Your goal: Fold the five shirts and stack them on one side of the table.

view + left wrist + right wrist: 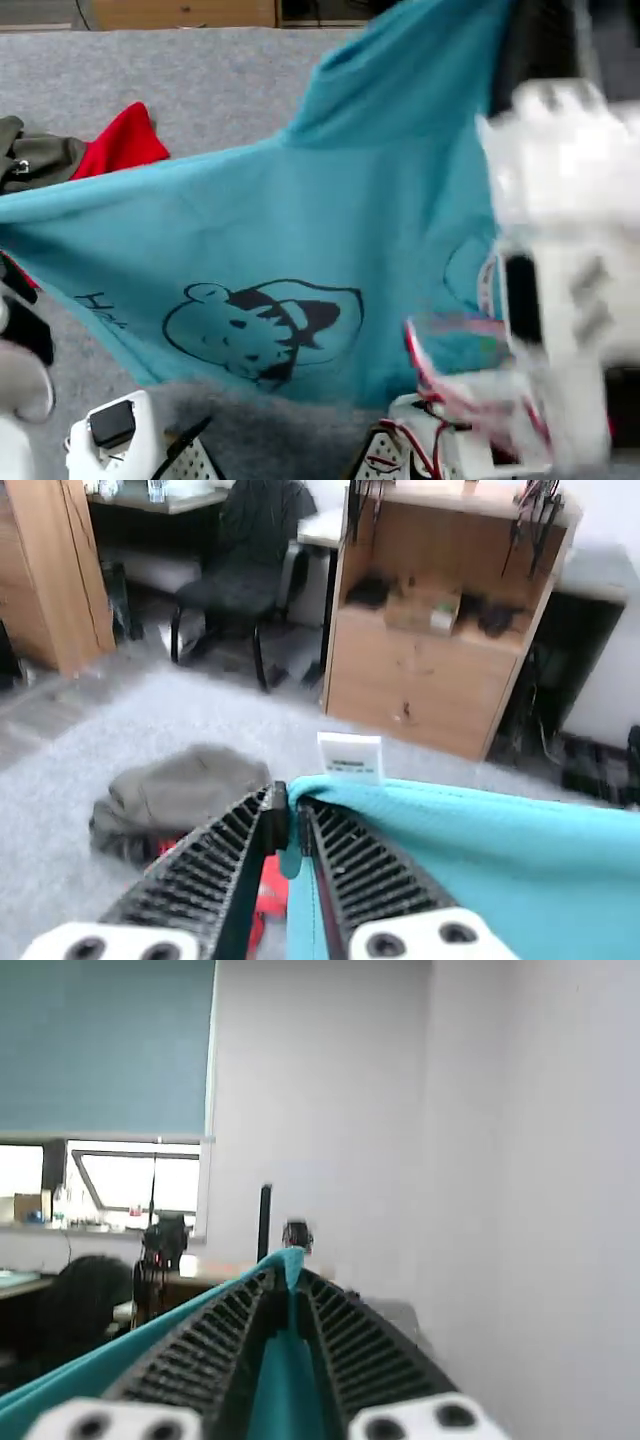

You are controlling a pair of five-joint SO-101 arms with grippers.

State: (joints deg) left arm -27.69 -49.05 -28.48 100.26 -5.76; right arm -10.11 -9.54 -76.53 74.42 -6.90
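A teal shirt [300, 230] with a black cartoon print hangs stretched in the air above the grey table [200, 80]. My left gripper [290, 815] is shut on one edge of the teal shirt [480, 850], beside its white label. My right gripper [290, 1275] is raised high and shut on another edge of the teal shirt [280, 1380]. A white arm [560, 260] stands close to the camera on the right. A red shirt [125, 140] and a dark olive shirt [40, 160] lie crumpled at the table's left; the olive shirt [170, 795] lies beyond my left gripper.
Arm bases [120, 440] stand along the table's near edge. Beyond the table stand a black office chair [245, 560] and a wooden cabinet [430, 650]. A window and a white wall lie behind my right gripper.
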